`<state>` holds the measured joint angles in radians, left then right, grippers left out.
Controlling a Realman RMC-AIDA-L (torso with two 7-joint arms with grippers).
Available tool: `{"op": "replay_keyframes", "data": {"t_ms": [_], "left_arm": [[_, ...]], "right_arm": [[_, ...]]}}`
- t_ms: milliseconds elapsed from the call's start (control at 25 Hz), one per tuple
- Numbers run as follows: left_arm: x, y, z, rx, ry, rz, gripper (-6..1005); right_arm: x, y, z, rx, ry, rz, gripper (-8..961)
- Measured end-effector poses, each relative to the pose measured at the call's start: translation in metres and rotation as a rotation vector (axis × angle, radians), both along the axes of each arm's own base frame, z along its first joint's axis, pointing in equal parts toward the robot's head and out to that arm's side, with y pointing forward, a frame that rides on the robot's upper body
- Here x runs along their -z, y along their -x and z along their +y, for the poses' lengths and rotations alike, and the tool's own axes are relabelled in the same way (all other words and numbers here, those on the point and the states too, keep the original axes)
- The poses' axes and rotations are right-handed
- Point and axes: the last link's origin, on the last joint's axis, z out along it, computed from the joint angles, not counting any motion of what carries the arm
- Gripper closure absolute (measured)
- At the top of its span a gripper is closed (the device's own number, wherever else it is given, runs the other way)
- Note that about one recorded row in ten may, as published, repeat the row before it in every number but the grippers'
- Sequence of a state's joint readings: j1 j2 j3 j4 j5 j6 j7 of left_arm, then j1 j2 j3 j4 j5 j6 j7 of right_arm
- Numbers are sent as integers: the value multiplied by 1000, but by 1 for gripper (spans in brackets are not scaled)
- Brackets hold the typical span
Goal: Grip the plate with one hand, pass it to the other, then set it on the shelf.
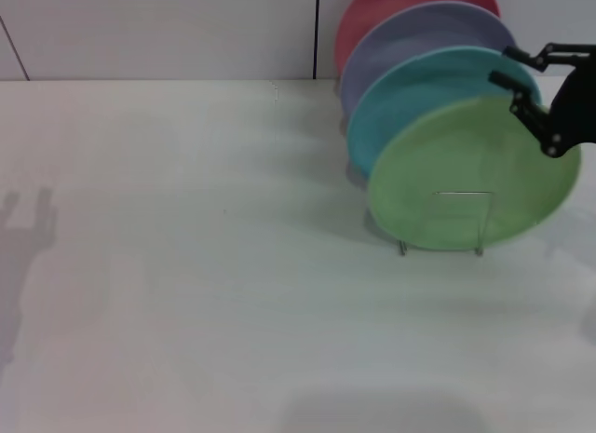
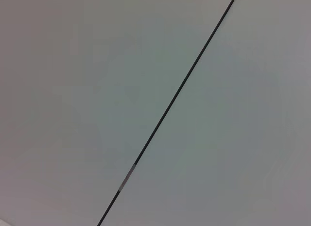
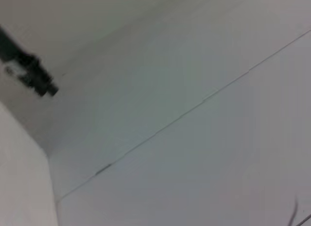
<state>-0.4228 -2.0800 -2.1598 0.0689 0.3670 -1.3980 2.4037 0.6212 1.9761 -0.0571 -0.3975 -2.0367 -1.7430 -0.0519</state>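
White worktop (image 1: pixel 186 265) fills most of the scene, bare surface across its left and front. Pale panelled wall (image 1: pixel 158 33) runs along the far edge.

Four plates stand on edge in a row at the far right of the worktop, overlapping, leaning back toward the wall. Rearmost is the red plate (image 1: pixel 372 14), then the lavender plate (image 1: pixel 410 37), then the turquoise plate (image 1: pixel 400 93). Frontmost is the light green plate (image 1: pixel 466 177), upright with a slight tilt, sitting in the wire shelf (image 1: pixel 463 209); a thin chrome loop crosses its lower face and two wire feet touch the worktop just below its rim.

Right hand (image 1: pixel 513 77) is at the right edge, up by the green plate's upper right rim. Black fingers (image 1: pixel 531 55) are spread apart, one above the other. Looks clear of the rim, holding nothing.

Left hand is out of sight; only a faint shadow (image 1: pixel 28 237) lies near the worktop's left edge. Left wrist camera sees only a plain panel with a dark seam (image 2: pixel 170 109); the right one also sees a blurred black mechanical part, and a faint seam.
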Motion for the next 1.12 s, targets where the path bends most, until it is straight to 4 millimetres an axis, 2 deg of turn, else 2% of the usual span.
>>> {"op": "replay_keyframes", "data": {"t_ms": [240,320,360,400,520,600,720,880,920,1040,1120], "left_arm": [[0,0,-1,0,0,0,507],[0,1,-1,0,-1,0,507],[-1,0,-2,4,-4,1,507],[-1,0,-3,8,-7,2,507],[-4,-1,-6,31,-23,15,507],[-8,-2,-9,49,-34,37,507],[-9,-3,-9,61,-37,54,507],[-21,-6,-13,130,-53,168,502],[-29,-9,-13,159,-72,230,497],[-36,-9,-12,168,-90,279,481],[-36,-9,-12,168,-90,279,471]], "right_arm": [[-20,6,-13,-18,49,155,763],[-31,8,-18,-27,69,248,757],[-48,9,-24,-20,89,379,753],[-48,9,-24,-20,89,379,750],[-72,2,-30,14,93,599,741],[-82,-8,-34,59,60,738,734],[-86,-30,-38,185,4,883,725],[-85,-68,-45,411,1,1033,712],[-84,-77,-47,462,-1,1068,709],[-78,-102,-59,589,-62,1156,699],[-74,-118,-67,669,-115,1207,617]]}}
